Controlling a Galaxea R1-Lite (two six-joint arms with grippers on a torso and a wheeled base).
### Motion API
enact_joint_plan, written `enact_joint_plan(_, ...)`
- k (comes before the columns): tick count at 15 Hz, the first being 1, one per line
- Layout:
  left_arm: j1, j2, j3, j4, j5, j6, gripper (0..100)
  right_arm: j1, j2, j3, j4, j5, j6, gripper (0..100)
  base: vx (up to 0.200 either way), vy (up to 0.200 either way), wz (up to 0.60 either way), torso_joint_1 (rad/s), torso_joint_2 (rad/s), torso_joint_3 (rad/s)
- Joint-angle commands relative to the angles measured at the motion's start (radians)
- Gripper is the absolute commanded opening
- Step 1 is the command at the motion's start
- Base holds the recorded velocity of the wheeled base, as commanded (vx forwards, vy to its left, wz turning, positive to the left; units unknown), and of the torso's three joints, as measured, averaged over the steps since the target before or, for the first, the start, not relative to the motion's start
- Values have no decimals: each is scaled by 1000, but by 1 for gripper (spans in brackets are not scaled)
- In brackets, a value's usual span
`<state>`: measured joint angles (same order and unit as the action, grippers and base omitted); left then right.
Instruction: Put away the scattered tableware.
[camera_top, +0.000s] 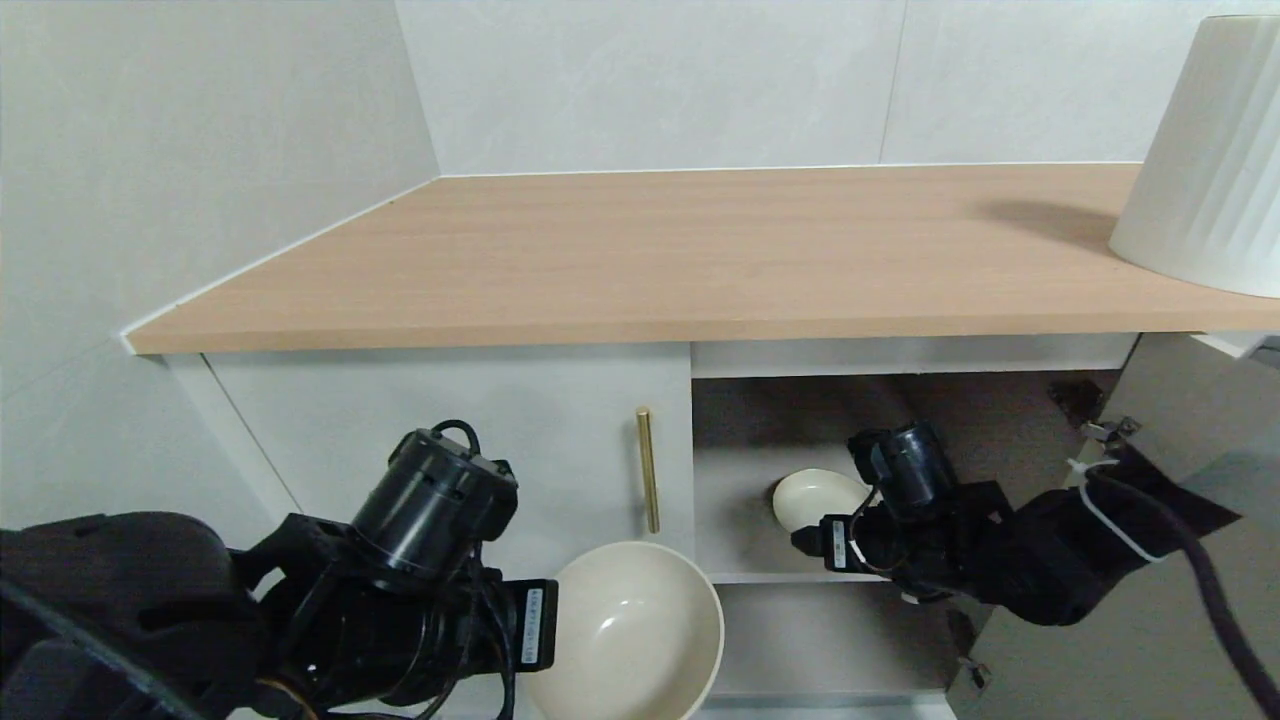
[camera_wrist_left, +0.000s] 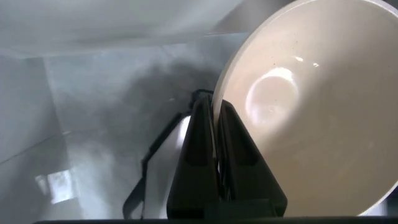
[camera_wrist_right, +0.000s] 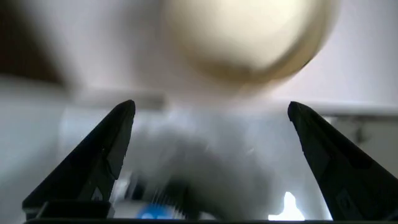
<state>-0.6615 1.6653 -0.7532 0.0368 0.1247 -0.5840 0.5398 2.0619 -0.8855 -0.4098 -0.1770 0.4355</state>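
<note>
A large cream bowl (camera_top: 630, 630) hangs in front of the cabinet's closed left door, low down, and my left gripper (camera_top: 535, 625) holds its rim. In the left wrist view the fingers (camera_wrist_left: 202, 143) are shut on the edge of that bowl (camera_wrist_left: 311, 106). A smaller cream bowl (camera_top: 815, 498) sits on the shelf inside the open right compartment. My right gripper (camera_top: 812, 538) is just in front of it at the shelf's edge. In the right wrist view the right gripper (camera_wrist_right: 211, 130) stands open with nothing between its fingers, and the small bowl (camera_wrist_right: 249, 37) lies just beyond.
The wooden countertop (camera_top: 680, 250) runs above the cabinet, with a white ribbed shade (camera_top: 1210, 160) at its right end. A brass handle (camera_top: 647, 468) is on the closed left door. The open right door (camera_top: 1180, 520) stands beside my right arm.
</note>
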Motion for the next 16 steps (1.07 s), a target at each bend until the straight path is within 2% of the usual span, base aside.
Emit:
enact_joint_plan(1, -43, 63, 0, -2, 9, -8, 0, 78, -197, 36, 120, 85, -3, 100, 0, 0, 0, 0, 0, 0)
enact_joint_plan(3, -82, 122, 0, -5, 4, -16, 0, 121, -272, 36, 235, 125, -31, 100, 0, 0, 0, 0, 0, 0)
enact_joint_plan(4, -99, 154, 0, -23, 7, -42, 0, 147, -309, 40, 282, 139, -60, 100, 0, 0, 0, 0, 0, 0)
enact_joint_plan(11, -129, 149, -9, -41, 10, -51, 0, 298, -258, 71, 290, 149, -61, 100, 0, 0, 0, 0, 0, 0)
enact_joint_plan(16, -142, 129, -9, -40, 12, -51, 0, 316, -166, 65, 286, 140, -61, 100, 0, 0, 0, 0, 0, 0)
